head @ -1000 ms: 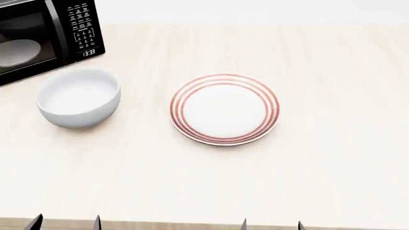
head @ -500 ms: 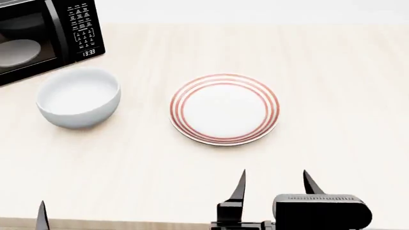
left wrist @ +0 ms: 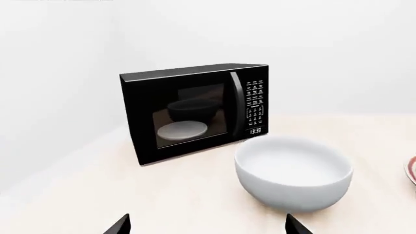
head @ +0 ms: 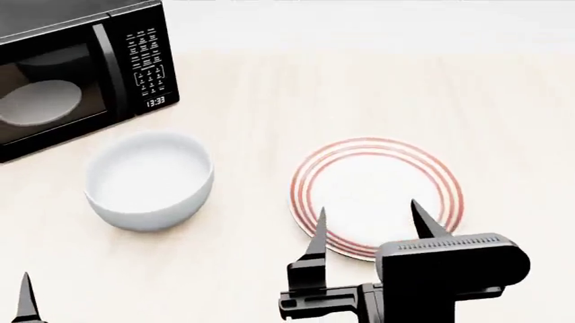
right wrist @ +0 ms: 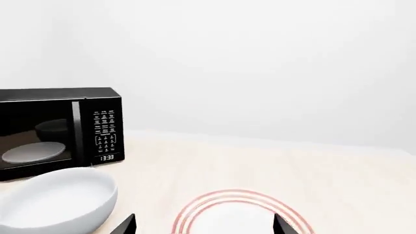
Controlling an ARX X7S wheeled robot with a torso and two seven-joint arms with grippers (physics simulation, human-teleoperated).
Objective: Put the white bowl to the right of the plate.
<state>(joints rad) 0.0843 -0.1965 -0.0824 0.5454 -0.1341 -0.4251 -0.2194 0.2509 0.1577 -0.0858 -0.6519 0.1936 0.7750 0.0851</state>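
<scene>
The plain white bowl (head: 150, 179) stands on the pale wooden counter, left of the red-ringed plate (head: 378, 195). It also shows in the left wrist view (left wrist: 293, 172) and the right wrist view (right wrist: 55, 204). The plate shows in the right wrist view (right wrist: 237, 214). My right gripper (head: 370, 225) is open and empty, raised over the near edge of the plate. My left gripper (left wrist: 204, 226) is open and empty, near the counter's front edge, short of the bowl; only one fingertip (head: 26, 303) shows in the head view.
A black microwave (head: 77, 74) stands at the far left behind the bowl, with a grey glass turntable (head: 40, 101) inside. It shows in both wrist views (left wrist: 195, 114) (right wrist: 58, 129). A white wall runs behind the counter.
My right gripper has risen and moved forward over the plate's near edge. The head view has shifted, so bowl, plate and microwave sit lower and further right in it.
</scene>
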